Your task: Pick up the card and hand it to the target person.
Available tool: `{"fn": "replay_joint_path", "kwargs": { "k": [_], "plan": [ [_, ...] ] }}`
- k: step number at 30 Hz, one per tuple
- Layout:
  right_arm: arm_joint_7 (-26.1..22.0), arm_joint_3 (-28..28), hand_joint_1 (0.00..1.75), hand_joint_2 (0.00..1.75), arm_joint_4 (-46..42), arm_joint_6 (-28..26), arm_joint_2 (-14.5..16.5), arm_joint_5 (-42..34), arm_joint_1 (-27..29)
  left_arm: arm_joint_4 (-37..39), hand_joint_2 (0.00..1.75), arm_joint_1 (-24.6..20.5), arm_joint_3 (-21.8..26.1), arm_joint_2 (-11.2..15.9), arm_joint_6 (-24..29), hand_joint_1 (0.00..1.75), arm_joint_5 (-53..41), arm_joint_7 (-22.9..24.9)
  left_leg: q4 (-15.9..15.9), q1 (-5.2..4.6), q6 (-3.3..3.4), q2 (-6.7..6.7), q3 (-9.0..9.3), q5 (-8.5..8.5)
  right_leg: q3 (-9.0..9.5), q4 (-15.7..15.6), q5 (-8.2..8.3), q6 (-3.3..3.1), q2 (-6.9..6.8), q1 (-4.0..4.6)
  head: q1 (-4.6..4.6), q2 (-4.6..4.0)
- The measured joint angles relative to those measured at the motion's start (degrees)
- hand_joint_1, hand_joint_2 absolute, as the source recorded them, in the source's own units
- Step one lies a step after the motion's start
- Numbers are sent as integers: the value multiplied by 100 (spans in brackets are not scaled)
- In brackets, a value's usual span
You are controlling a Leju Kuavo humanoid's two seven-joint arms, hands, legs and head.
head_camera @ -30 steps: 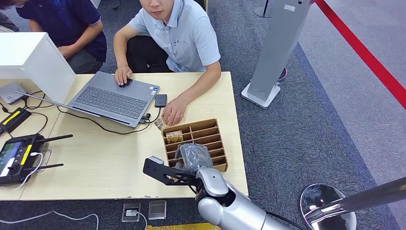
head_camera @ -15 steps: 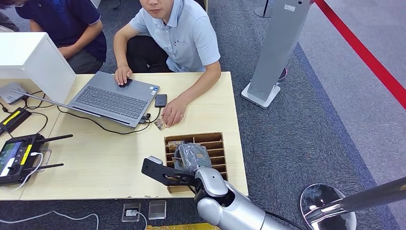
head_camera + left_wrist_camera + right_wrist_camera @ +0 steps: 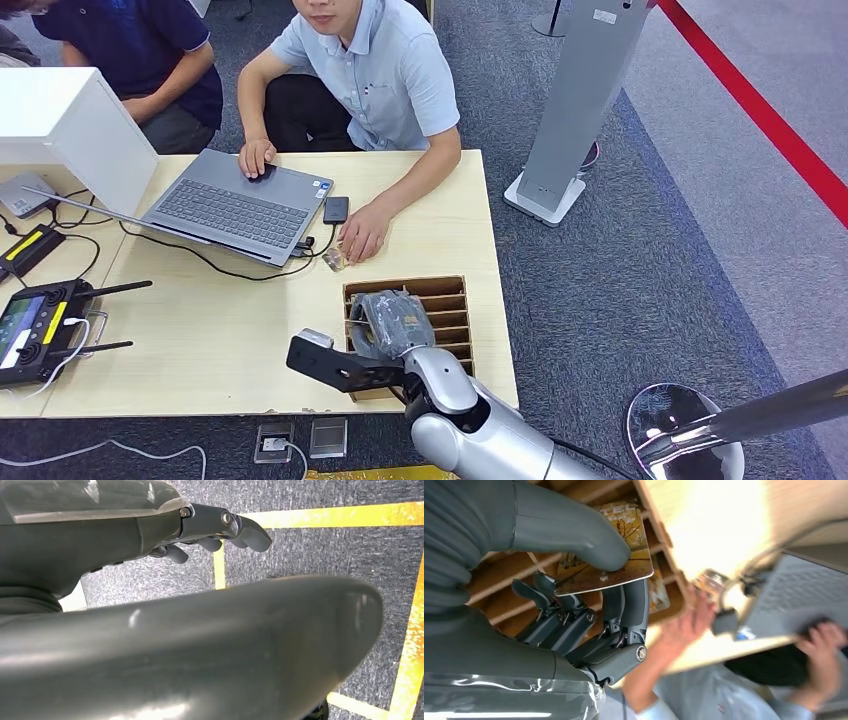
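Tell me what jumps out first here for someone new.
The right robot hand pinches a picture card over the slotted wooden box at the table's near edge. Just beyond, a person's hand rests on the table beside an open laptop.

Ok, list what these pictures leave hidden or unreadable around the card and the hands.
- Card: in the head view the right hand covers it; in the right wrist view the thumb hides part of its face.
- Rack: its near slots lie behind the right hand and arm in the head view.
- Left hand: a dark body part blocks much of the left wrist view.
- Small item by the person's hand: too small to identify.
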Motion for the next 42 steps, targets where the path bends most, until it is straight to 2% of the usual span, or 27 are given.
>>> {"fn": "replay_joint_path", "kwargs": {
  "k": [5, 9, 16, 25, 34, 38, 42],
  "plan": [
    [-796, 9, 175, 175, -202, -337, -19, 393, -141, 0, 0, 1, 0, 0, -36, 0, -28, -69, 0, 0, 0, 0, 1, 0, 0, 0, 0, 0, 0, 0, -1, 0],
    [-1301, 9, 175, 175, -350, -284, -57, 794, -371, 0, 0, 1, -1, 0, -74, 0, -91, -111, 0, 0, 0, 0, 0, 0, 0, 0, 0, 0, 0, 0, -2, 0],
    [-1822, 32, 175, 175, 24, -275, 9, 507, -1151, 1, 0, -5, -3, 0, -113, 0, -168, -128, 0, 0, -1, 0, -1, 2, 1, 1, 1, 0, 0, 0, -2, 0],
    [-2056, 115, 175, 175, 1728, -663, 306, 336, -2271, 1, 0, -46, -64, 5, -144, 0, -326, -173, 1, 0, 0, -2, -3, 4, 0, 2, 1, 0, -3, 0, -2, 0],
    [-2038, 199, 175, 175, 3086, -943, 573, 430, -2757, 1, 0, -96, -189, 19, -140, 0, -322, -100, 1, 0, 0, -3, -5, 4, -1, 2, 1, 0, -3, 0, 1, 0],
    [-1949, 246, 0, 175, 3414, -957, 640, 534, -2854, 2, 0, -87, -210, 25, -140, 0, -297, -105, 1, 0, 0, -3, -5, 4, -2, 3, 1, 0, -2, 0, 1, 0],
    [-1953, 284, 0, 175, 3599, -997, 682, 535, -2904, 2, 0, -87, -242, 32, -194, 0, -335, -136, 1, 0, 0, -2, -5, 4, -3, 3, 1, -1, -1, 0, -4, 0]
  ]
}}
